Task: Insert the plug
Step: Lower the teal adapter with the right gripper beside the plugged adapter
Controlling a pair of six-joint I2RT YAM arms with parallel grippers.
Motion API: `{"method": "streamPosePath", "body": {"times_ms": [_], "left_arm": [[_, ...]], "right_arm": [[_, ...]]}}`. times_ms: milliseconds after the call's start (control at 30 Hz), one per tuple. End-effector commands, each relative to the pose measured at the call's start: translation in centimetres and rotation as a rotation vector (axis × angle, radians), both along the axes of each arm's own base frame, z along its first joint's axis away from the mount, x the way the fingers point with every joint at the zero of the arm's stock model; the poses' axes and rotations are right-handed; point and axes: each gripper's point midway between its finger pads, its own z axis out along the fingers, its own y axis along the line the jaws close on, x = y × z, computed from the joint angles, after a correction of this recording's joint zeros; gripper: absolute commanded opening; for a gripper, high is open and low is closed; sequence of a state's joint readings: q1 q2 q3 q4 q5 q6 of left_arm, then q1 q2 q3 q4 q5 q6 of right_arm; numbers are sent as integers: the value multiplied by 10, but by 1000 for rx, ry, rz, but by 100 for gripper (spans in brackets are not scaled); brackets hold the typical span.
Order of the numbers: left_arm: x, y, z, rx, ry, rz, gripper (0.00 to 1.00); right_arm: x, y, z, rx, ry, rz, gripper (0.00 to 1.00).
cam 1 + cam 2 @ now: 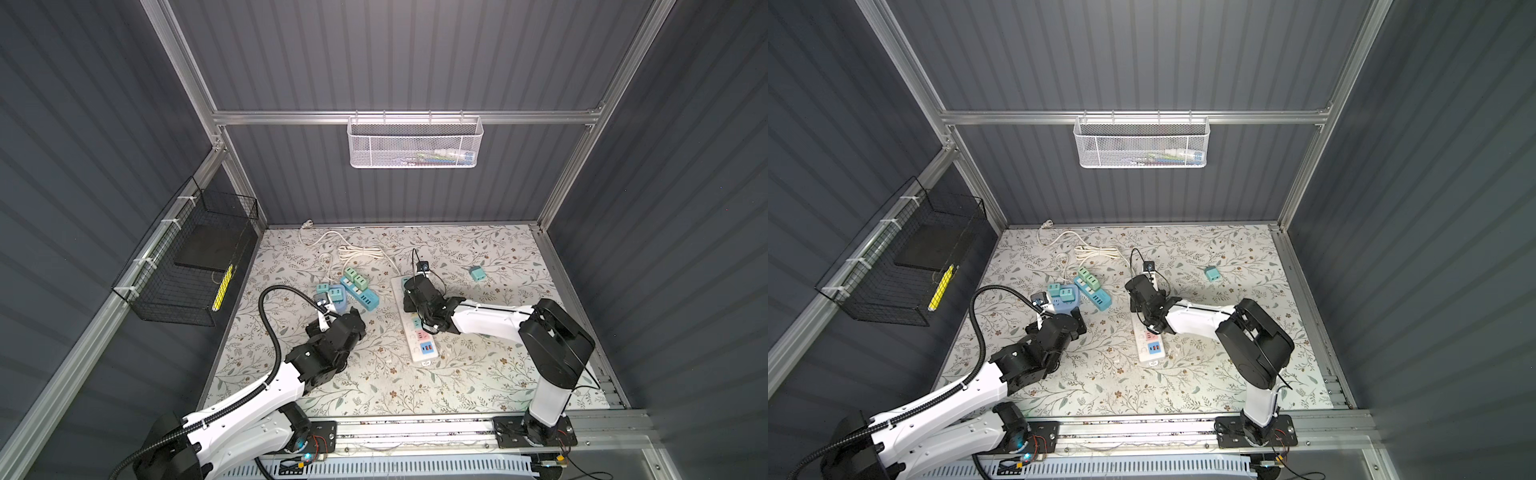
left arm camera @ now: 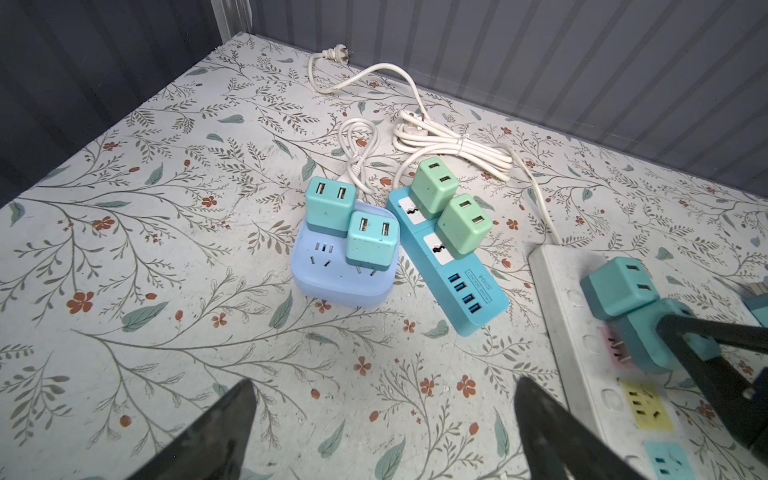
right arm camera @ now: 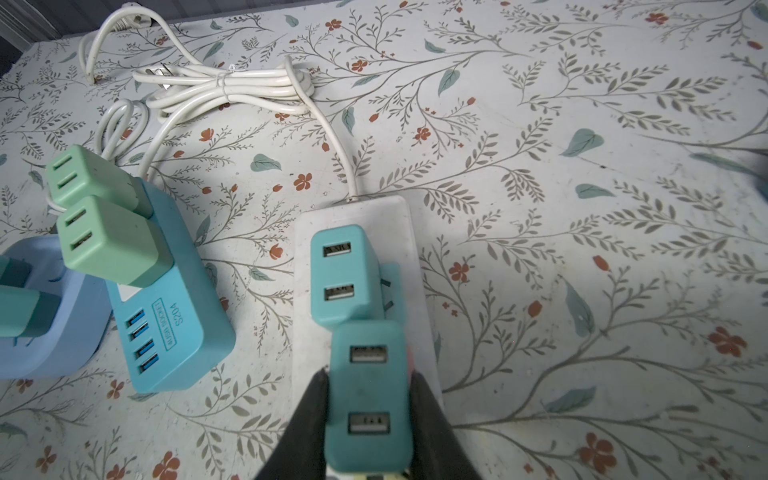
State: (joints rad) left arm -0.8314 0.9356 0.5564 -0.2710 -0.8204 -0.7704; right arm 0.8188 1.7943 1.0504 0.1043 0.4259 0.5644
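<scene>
We work on a flowery table inside grey walls. Our right gripper squeezes the teal plug right over the long white power strip. Its pins point down at the pink socket, but they are not pushed in yet. Our left gripper is wide open and holds nothing, off to the side.

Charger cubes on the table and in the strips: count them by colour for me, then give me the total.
Teal charger cubes: 5 (two in the lilac socket block, one in the white strip, one in the right claw, one loose)
Green charger cubes: 2 (both in the blue strip)
Total: 7
</scene>
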Motion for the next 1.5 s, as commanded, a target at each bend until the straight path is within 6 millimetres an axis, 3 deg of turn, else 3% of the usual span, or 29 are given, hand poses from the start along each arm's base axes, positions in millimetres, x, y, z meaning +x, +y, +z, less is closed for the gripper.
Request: {"method": "streamPosePath", "body": {"times_ms": [0,233,633,833,1467], "left_arm": [[-1,7,7,26,-16,14,97],[-4,11,10,30,-22,15,97],[-6,14,13,32,-26,19,97],[-7,14,10,27,-20,18,97],[-12,21,8,19,-24,27,97]], "right_arm": [[0,-12,20,-10,-51,-24,18],[10,-6,32,26,-90,-8,19],[3,4,5,42,-44,21,19],[0,-1,-10,9,-31,17,18],[-4,-4,-23,-40,-44,21,18]]}}
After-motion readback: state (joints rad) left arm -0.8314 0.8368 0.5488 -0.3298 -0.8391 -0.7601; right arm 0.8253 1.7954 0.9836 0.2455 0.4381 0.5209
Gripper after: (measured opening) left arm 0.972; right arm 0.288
